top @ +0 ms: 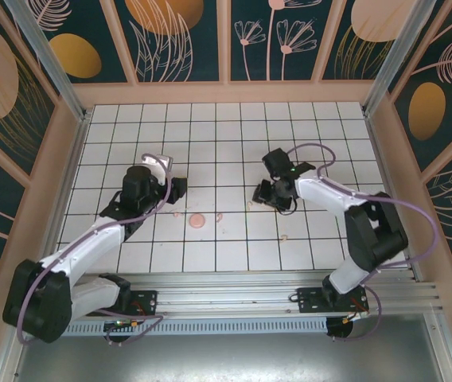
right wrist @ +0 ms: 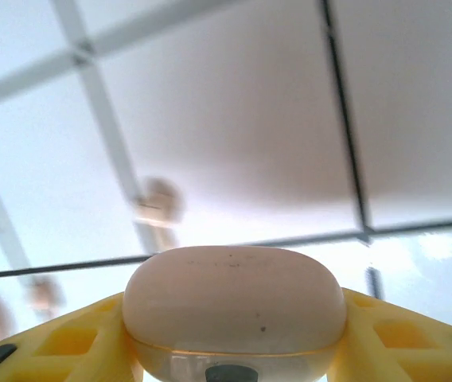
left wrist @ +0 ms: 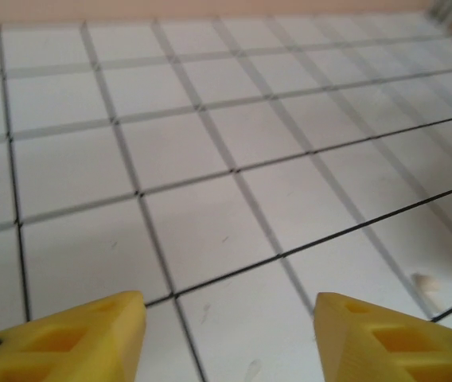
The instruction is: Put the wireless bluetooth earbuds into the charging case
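A pale pink rounded charging case (right wrist: 234, 298), with a seam and a dark port on its near side, sits between the yellow fingers of my right gripper (right wrist: 234, 334), which is shut on it. In the top view that gripper (top: 271, 193) hangs low over the mid-right grid. Tiny pale pink earbuds lie on the table: one (top: 177, 215) near my left gripper, one (top: 219, 216) mid-table, one (top: 284, 237) nearer the front. One blurred earbud (right wrist: 158, 200) lies ahead of the case. My left gripper (top: 175, 189) (left wrist: 230, 334) is open and holds nothing, with an earbud (left wrist: 423, 281) to its right.
A round pale pink disc (top: 197, 220) lies on the grid between the two grippers; what it is cannot be told. Wooden walls (top: 226, 91) ring the white gridded table (top: 226, 135). A metal rail (top: 234, 280) runs along the near edge.
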`<action>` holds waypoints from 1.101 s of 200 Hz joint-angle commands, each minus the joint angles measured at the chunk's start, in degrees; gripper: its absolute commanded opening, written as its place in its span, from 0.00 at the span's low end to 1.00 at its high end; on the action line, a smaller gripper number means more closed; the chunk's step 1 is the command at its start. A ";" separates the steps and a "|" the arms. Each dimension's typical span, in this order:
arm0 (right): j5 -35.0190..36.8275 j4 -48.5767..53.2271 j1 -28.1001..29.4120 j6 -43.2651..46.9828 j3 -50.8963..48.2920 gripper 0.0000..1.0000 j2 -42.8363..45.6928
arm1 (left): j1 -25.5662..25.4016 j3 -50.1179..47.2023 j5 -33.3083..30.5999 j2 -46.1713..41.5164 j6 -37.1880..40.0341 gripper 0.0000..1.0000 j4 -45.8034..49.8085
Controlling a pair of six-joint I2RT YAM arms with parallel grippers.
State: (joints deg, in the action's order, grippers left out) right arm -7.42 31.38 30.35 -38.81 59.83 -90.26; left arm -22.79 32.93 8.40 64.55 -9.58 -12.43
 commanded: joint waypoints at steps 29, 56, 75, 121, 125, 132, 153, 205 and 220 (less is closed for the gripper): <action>-6.58 -34.55 0.68 -2.06 -6.84 0.49 12.28 | -3.11 -7.16 12.73 -3.55 3.08 0.53 -24.28; -10.98 -47.17 2.59 -4.87 -9.40 0.49 14.11 | -5.98 -6.30 14.78 -0.85 4.72 0.54 -27.47; -13.39 -54.07 3.40 -6.83 -11.32 0.49 15.13 | -7.39 -5.77 16.76 0.83 6.19 0.56 -28.31; -16.88 -63.37 5.55 -10.96 -14.08 0.49 15.66 | -9.06 -5.14 16.98 2.76 4.99 0.57 -33.09; -17.19 -63.89 5.77 -11.29 -14.33 0.49 15.56 | -9.11 -5.12 17.00 2.85 4.96 0.57 -33.53; -17.65 -64.59 6.21 -12.06 -14.44 0.49 15.32 | -9.20 -5.00 17.07 3.03 4.99 0.57 -34.12; -17.99 -66.99 7.57 -14.12 -15.12 0.49 14.39 | -9.38 -4.85 18.43 3.17 5.63 0.57 -35.62; -19.20 -71.51 10.40 -17.17 -15.07 0.49 11.06 | -9.56 -4.98 18.90 3.12 5.90 0.57 -38.50; -19.30 -71.65 11.00 -17.60 -14.75 0.49 10.48 | -9.56 -5.08 19.19 3.12 5.94 0.57 -39.19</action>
State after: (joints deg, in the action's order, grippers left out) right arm -25.67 -35.55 40.32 -54.57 45.04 -78.67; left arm -31.94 26.57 25.78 67.46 -4.62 -47.53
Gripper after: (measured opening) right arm 0.519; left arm 0.570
